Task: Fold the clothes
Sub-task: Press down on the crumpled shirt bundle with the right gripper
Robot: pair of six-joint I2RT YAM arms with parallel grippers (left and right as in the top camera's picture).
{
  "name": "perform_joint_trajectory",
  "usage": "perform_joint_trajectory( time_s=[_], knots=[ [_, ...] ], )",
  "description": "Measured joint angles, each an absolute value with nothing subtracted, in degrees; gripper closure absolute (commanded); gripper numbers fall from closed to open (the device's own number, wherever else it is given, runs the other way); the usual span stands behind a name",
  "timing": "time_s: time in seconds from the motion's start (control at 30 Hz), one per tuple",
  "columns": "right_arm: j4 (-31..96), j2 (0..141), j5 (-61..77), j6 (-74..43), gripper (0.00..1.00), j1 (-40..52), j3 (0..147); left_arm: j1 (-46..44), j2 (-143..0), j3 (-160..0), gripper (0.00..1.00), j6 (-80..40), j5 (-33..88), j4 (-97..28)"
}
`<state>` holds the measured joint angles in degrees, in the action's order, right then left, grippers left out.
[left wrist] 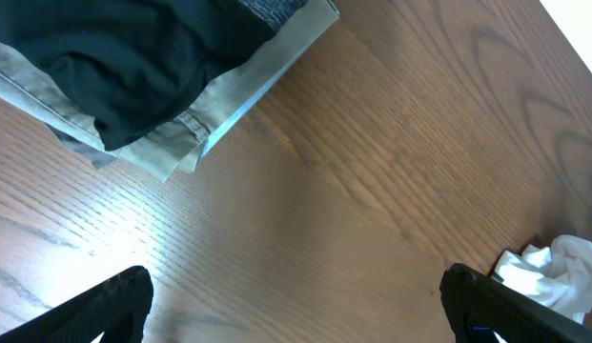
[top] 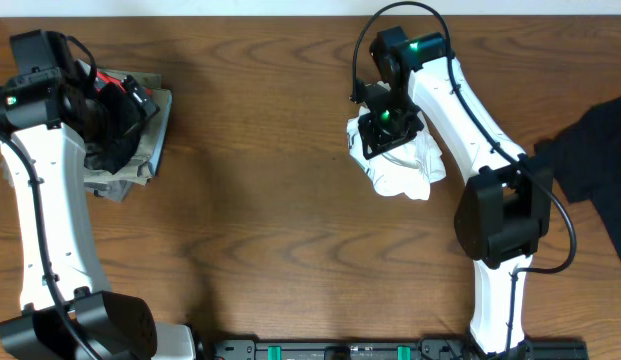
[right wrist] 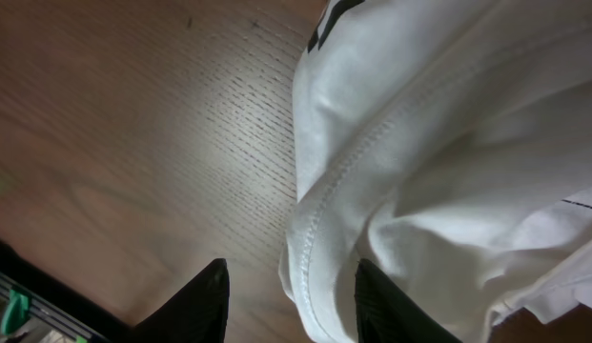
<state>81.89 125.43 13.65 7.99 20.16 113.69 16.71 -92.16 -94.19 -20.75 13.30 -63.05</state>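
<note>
The white T-shirt (top: 405,175) lies crumpled in a heap on the table right of centre. My right gripper (top: 388,130) hangs over its upper left part. In the right wrist view the shirt (right wrist: 438,143) fills the right side, and its stitched hem hangs between the parted fingers of the right gripper (right wrist: 291,295), which have not closed on it. A black garment (top: 595,150) lies at the right edge. My left gripper (top: 118,108) is open and empty over the stack at the far left; its jaws (left wrist: 296,305) frame bare wood, with the shirt (left wrist: 562,267) beyond.
A stack of khaki-grey folded pieces (top: 155,140) lies at the back left with black shorts (top: 112,152) on top; both show in the left wrist view, the khaki pieces (left wrist: 248,86) under the shorts (left wrist: 124,57). Bare wooden table (top: 260,200) lies between stack and shirt.
</note>
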Motion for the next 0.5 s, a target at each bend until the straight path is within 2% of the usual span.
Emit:
perform_joint_trajectory(
  time_s=[0.3, 0.4, 0.5],
  knots=[
    [81.08, 125.54, 12.14, 7.95, 0.62, 20.16, 111.66, 16.71, -92.16, -94.19, 0.02, -20.75, 13.30, -63.05],
    [80.55, 125.71, 11.92, 7.84, 0.71, 20.16, 110.24, 16.71, -92.16, -94.19, 0.02, -20.75, 13.30, -63.05],
    [79.59, 125.86, 11.79, 7.75, 0.87, 20.16, 109.27, 16.71, -92.16, -94.19, 0.02, -20.75, 13.30, -63.05]
  ],
)
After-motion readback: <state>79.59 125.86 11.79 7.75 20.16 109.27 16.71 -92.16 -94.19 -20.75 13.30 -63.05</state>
